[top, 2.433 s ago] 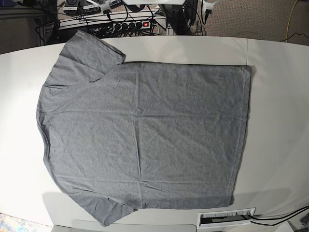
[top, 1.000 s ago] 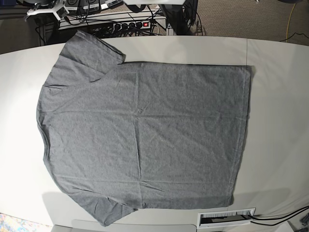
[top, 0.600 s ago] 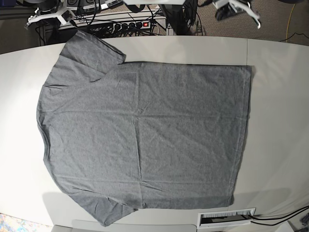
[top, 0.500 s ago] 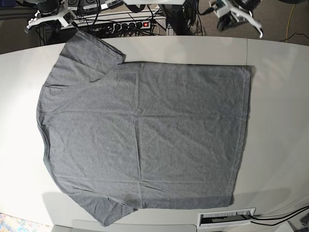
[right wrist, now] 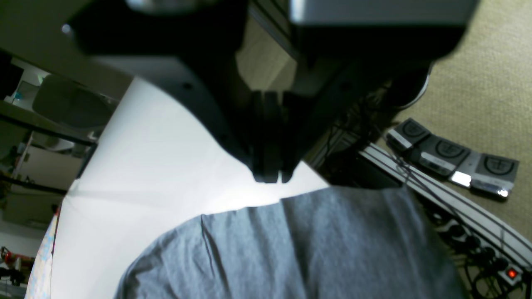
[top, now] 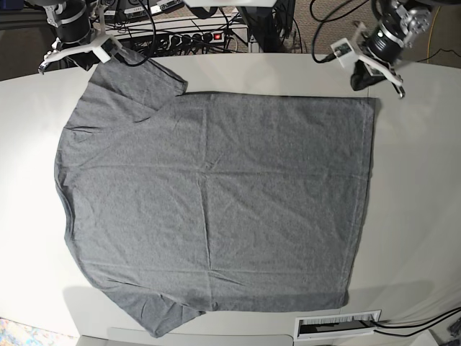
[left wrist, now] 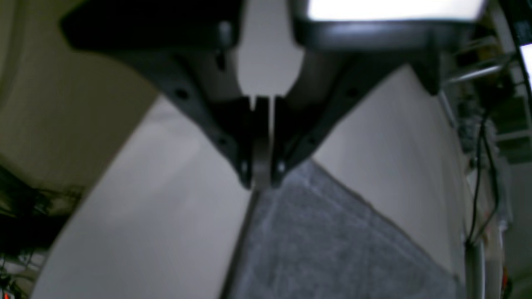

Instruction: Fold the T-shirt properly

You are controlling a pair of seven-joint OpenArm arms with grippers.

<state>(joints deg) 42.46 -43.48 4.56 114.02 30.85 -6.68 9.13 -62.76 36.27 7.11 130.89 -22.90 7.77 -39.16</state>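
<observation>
Both arms have come further into the base view since half a second ago: the left gripper [top: 377, 79] now sits over the counter [top: 418, 216] at about 1 o'clock, just off the hem corner of the T-shirt [top: 216, 194], and the right gripper [top: 72, 58] is at 11 o'clock beside the upper sleeve. T-shirt itself unchanged, spread flat across the counter, collar side at 9 o'clock, hem at 3 o'clock.

Hard to make out: both wrist views are blurred. In the base view the gripper tips are too small to read, and contact with the cloth cannot be told there. Lower sleeve is wholly in view, its tip just inside the 6 o'clock edge of the base view.

Left wrist view shows what the base view does not: left gripper [left wrist: 262, 174] with its jaws nearly together, only a thin slit between them, nothing pinched, tips hanging right above the T-shirt [left wrist: 332, 249] corner where cloth meets bare counter [left wrist: 145, 207].

Right wrist view: right gripper [right wrist: 269, 176] jaws pressed fully together, nothing between them, tips above the counter [right wrist: 166, 166] just beyond the edge of the T-shirt [right wrist: 291, 249] sleeve. Also only here: a row of floor pedals [right wrist: 453, 158] at 3 o'clock and a power strip [right wrist: 482, 257] with a red light at 4 o'clock.

No containers in sight.
</observation>
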